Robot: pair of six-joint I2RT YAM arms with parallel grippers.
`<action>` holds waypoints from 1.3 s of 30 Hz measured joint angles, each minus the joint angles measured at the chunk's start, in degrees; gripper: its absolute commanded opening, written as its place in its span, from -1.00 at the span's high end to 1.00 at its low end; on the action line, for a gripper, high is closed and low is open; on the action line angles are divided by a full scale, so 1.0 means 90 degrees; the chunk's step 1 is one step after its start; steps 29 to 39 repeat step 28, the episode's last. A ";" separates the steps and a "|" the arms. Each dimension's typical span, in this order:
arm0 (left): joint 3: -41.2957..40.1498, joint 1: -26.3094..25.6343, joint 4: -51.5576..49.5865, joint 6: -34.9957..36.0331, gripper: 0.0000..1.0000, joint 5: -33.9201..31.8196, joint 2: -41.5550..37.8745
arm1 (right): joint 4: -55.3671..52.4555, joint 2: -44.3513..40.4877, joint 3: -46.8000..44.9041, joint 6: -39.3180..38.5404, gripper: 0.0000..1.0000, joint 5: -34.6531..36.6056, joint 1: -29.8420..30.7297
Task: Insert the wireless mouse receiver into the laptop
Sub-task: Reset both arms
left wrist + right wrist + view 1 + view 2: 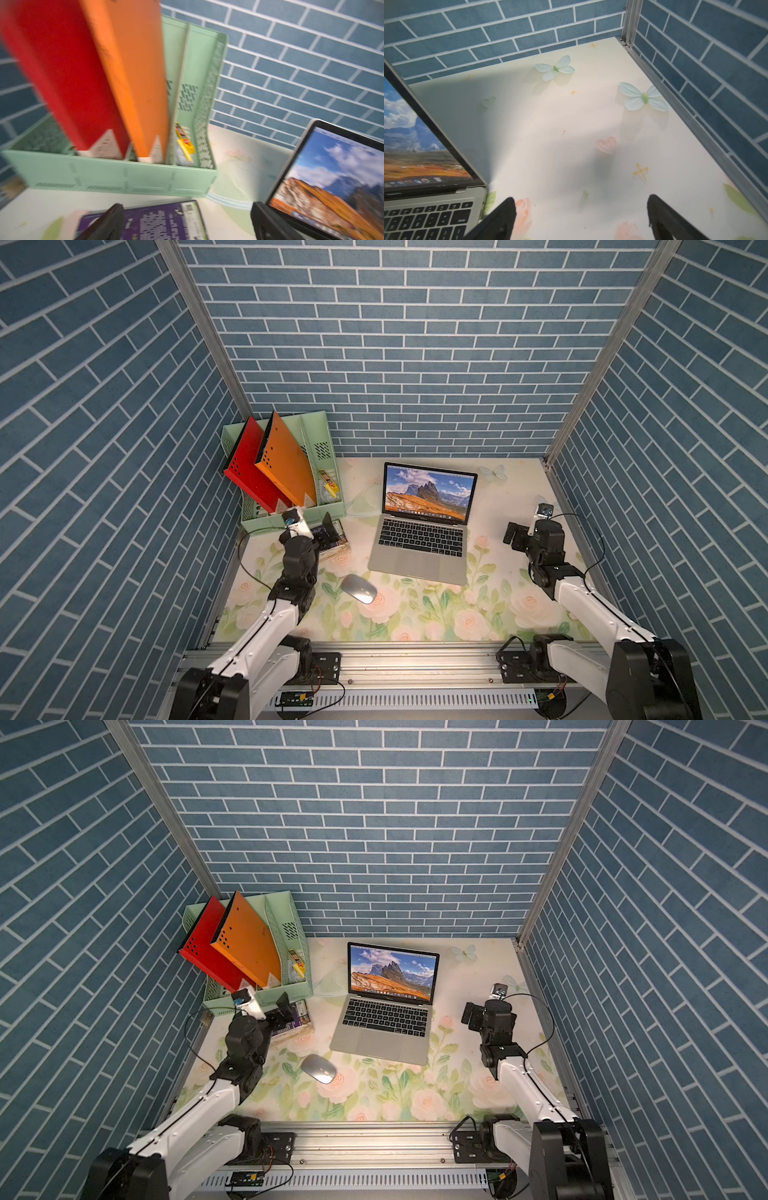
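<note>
Table [511, 489]: floral top, fills the lower middle of both top views.

Laptop [419, 547]: centre of the frame, lid up, screen lit, keyboard towards the lower edge. You should count it the heaviest thing here. The base looks stiff, but the hinged screen is fragile, so keep off it. It will probably slide if you push a plug in from the side, so brace the opposite edge of the base. I cannot make out any ports on its side edges.

Wireless mouse [359, 589]: below and left of the laptop's near left corner, apart from it, flat on the table with its glossy top up. It is likely light and rigid, with a slippery shell. Pinch across the narrow flanks, low down, not on the dome.

Receiver: it shows in no view. It may be stowed under the mouse, so expect to turn the mouse over. It should be tiny, hard and nearly weightless. Hold it by the stub end and leave the plug bare.

Left claw [187, 205]: at the bottom edge of the left wrist view, spread wide and holding nothing, over a purple box [158, 222]. It is up and left of the mouse.

Right claw [582, 199]: at the bottom edge of the right wrist view, spread wide and empty, over bare table beside the laptop's right edge.
</note>
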 measured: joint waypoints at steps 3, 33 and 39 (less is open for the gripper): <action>-0.1030 0.0177 0.1207 0.0425 -1.00 -0.0512 0.0092 | 0.0823 0.0104 -0.0386 -0.0386 -0.99 0.0090 -0.0063; -0.0124 0.0636 0.4600 0.1647 -1.00 0.0532 0.4112 | 0.6455 0.2939 -0.1484 -0.1834 -0.99 -0.1613 -0.0437; -0.0124 0.0636 0.4600 0.1647 -1.00 0.0532 0.4112 | 0.6455 0.2939 -0.1484 -0.1834 -0.99 -0.1613 -0.0437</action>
